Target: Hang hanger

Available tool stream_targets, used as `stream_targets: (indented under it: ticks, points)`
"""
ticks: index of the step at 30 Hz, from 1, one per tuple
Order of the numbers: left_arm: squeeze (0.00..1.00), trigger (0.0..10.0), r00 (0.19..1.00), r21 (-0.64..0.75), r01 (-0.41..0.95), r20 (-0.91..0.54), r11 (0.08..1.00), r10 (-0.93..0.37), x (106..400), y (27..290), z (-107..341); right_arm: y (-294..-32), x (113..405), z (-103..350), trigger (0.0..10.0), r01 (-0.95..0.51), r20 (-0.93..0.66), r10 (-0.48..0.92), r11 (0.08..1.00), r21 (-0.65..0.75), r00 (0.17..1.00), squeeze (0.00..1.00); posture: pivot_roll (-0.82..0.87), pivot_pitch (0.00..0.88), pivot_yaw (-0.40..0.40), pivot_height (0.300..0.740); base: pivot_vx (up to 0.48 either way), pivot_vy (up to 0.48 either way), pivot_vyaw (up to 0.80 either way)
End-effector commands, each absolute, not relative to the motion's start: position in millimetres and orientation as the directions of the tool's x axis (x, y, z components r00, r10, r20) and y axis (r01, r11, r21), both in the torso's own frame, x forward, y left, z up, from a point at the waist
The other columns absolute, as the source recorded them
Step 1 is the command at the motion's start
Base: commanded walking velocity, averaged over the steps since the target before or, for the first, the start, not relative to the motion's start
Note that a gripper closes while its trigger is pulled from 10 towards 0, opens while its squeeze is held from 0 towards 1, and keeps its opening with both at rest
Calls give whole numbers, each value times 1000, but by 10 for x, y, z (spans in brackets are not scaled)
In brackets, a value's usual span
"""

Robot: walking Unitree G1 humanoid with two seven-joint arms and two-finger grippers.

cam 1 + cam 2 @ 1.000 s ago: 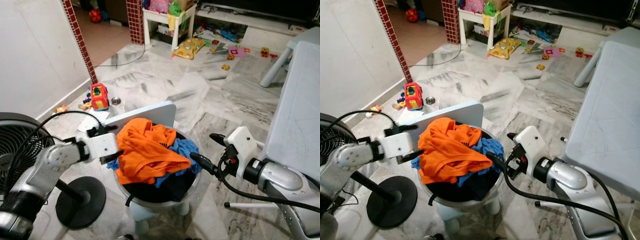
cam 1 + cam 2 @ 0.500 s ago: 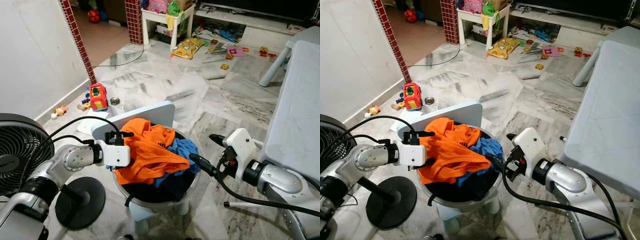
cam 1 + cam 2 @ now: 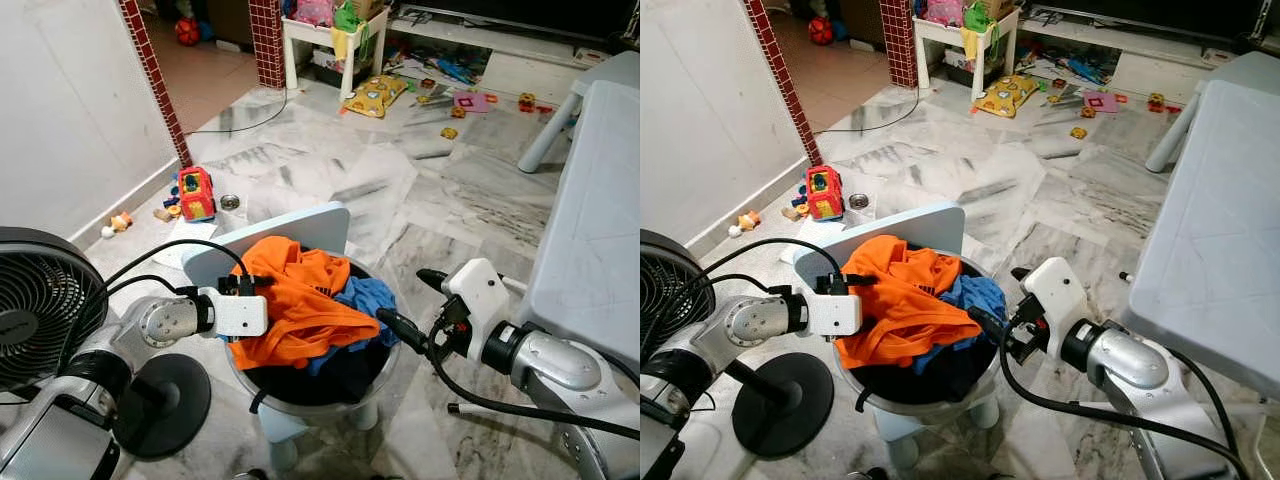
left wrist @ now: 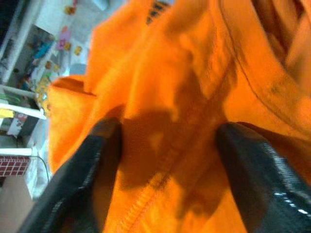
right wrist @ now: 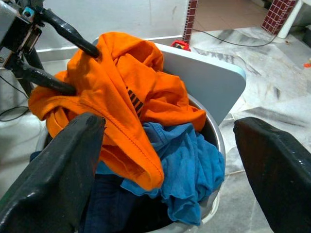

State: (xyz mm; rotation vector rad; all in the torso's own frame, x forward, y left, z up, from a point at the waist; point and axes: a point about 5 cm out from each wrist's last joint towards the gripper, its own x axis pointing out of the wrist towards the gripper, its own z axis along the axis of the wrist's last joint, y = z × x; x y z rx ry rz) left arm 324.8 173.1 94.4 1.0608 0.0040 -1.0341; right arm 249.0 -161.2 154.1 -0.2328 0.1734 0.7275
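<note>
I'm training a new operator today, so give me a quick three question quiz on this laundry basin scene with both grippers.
1. True or false: the left gripper has its fingers spread around a fold of the orange shirt.
2. Which garment lies directly beneath the orange shirt? A) blue garment B) green towel C) white sock
3. Fill in: the right gripper is open at the basin's ____ , touching no cloth.

Key: 1 true; 2 A; 3 rim.
</note>
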Motion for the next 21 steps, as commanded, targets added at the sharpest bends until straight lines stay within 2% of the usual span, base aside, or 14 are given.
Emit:
stream_targets:
  ticks: [1, 6, 9, 17, 21]
  points:
    - [0, 0, 525, 698, 710, -443, 87, -727, 3167, 1690, 898, -1569, 2478, 1558, 10000, -685, -232, 647, 712, -154, 726, 0, -131, 159, 30, 740, 0, 0, 0]
    - [0, 0, 501, 687, 722, -441, 80, -745, 3096, 1635, 848, -1560, 2495, 1552, 10000, -700, -240, 661, 696, -157, 711, 0, -123, 155, 22, 740, 0, 0, 0]
    - [0, 0, 507, 667, 737, -438, 110, -742, 3065, 1623, 807, -1580, 2543, 1571, 10000, -695, -237, 656, 700, -164, 716, 0, -121, 150, 17, 740, 0, 0, 0]
    - [0, 0, 489, 620, 777, -481, 112, -727, 2960, 1697, 716, -1569, 2559, 1574, 10000, -699, -235, 660, 694, -171, 714, 0, -121, 141, 14, 740, 0, 0, 0]
    - [0, 0, 514, 610, 779, -487, 146, -706, 2915, 1774, 732, -1571, 2558, 1572, 10000, -698, -234, 660, 695, -173, 714, 0, -124, 138, 17, 740, 0, 0, 0]
